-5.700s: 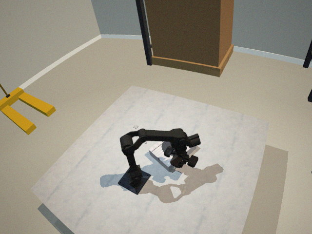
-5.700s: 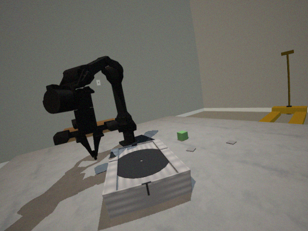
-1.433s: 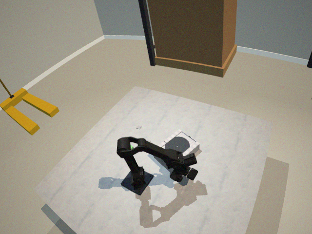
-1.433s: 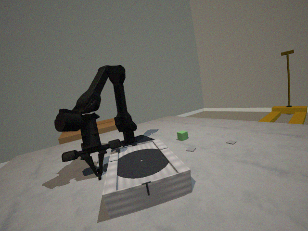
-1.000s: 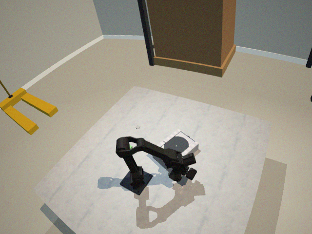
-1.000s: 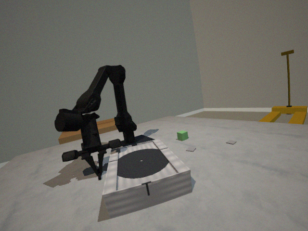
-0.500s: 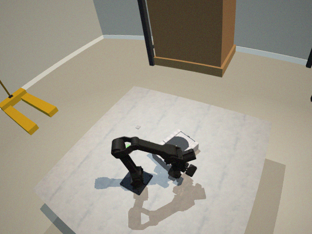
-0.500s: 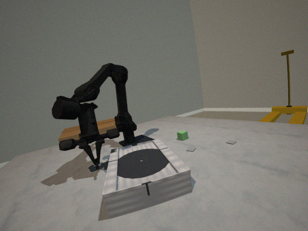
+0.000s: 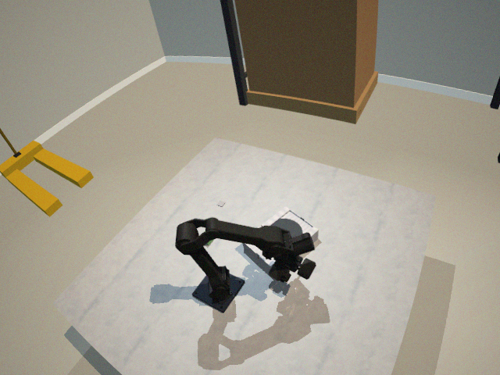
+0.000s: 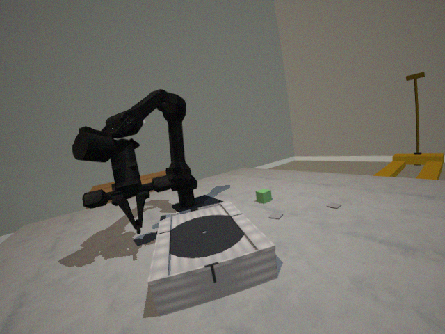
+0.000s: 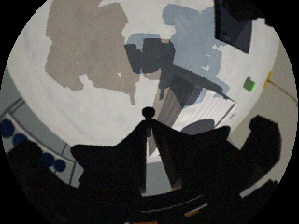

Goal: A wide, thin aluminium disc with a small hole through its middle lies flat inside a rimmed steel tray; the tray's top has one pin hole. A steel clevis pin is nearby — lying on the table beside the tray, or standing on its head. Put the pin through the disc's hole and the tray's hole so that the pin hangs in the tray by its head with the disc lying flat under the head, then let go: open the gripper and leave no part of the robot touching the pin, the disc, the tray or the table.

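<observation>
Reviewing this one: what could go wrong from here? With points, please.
The hand [image 10: 138, 227] [image 11: 148, 122] grips the pin [image 11: 149, 112] right at the fingertips, so it might tilt or slip if its end catches the disc [image 9: 289, 228] [image 10: 206, 237] [image 11: 198, 126].

The disc's central hole looks tiny against its width, so a slight misalignment could leave the pin pressing on the disc and shifting it.

The hand hangs low beside the tray [image 10: 215, 284] [image 11: 196, 109]; moving across without enough lift might strike its wall.
</observation>
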`<state>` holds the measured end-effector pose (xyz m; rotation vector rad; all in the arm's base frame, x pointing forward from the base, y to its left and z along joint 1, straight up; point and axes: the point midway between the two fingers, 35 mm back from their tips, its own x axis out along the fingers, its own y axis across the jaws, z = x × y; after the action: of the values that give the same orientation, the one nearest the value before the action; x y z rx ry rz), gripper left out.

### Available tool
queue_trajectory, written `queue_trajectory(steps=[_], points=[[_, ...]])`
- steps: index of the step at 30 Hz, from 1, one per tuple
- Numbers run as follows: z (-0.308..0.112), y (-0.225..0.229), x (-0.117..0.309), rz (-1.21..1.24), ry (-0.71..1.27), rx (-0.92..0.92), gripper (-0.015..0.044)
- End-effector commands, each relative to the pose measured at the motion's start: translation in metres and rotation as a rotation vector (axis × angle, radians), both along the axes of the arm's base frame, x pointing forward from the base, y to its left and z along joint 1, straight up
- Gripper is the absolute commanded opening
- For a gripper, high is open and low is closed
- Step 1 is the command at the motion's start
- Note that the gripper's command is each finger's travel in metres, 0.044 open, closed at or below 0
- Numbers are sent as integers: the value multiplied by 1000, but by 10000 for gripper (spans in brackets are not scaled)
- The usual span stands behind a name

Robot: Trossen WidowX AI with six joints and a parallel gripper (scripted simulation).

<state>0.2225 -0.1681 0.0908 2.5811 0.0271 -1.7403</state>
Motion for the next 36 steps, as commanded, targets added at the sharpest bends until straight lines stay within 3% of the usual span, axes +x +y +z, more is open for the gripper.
queue_trajectory(steps=[1,36], points=[[2,3,6,62,12,-21,0],[22,78,78,1065,169,-251,0]])
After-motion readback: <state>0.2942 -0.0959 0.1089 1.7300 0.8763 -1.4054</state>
